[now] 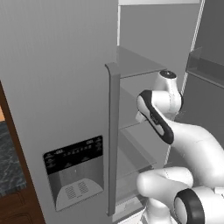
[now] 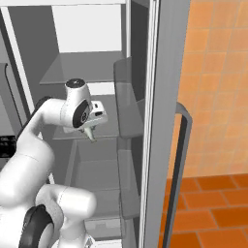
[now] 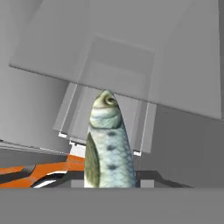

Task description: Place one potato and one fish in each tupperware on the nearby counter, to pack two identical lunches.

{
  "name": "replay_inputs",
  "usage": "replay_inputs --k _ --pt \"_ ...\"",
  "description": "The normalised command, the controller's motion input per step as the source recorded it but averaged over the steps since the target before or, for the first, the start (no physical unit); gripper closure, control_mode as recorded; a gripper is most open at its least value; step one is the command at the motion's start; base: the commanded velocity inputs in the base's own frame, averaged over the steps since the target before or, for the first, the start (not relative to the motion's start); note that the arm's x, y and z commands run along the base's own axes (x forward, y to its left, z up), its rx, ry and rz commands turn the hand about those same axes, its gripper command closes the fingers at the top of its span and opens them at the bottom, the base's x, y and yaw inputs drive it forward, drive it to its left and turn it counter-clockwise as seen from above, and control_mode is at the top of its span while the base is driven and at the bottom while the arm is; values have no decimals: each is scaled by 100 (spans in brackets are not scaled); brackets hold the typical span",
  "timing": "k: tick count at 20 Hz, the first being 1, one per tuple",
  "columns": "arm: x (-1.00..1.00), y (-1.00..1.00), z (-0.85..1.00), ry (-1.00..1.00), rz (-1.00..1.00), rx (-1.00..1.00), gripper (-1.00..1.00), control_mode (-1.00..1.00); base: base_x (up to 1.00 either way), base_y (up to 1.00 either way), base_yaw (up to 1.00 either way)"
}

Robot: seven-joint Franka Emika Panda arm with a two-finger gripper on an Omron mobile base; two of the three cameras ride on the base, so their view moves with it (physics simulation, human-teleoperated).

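A silvery-green fish (image 3: 108, 144) with dark spots stands up in the middle, head at the top. Behind it are grey fridge shelves (image 3: 118, 65). An orange floor (image 3: 48, 168) peeks in low on the left.

2 base views flank arm, share open fridge (image 2: 87, 68); hand view close.

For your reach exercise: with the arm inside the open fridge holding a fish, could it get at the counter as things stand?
Probably not yet. The gripper, shut on the fish, is between the fridge shelves; the counter lies left beyond the fridge door.
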Motion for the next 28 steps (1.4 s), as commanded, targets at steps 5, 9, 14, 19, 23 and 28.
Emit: replay_inputs --k 5,9,14,19,23,28 --pt "-100 -5 36 -2 -3 8 100 -100 0 0 0" --pt "-91 6 64 7 -11 3 100 -100 0 0 0" --pt "-88 4 33 12 -15 1 100 -100 0 0 0" --pt "-24 0 0 0 0 0 100 -100 0 0 0" --pt "-11 0 -2 0 0 0 100 -100 0 0 0" --pt "0 0 0 0 0 0 100 100 -100 32 0"
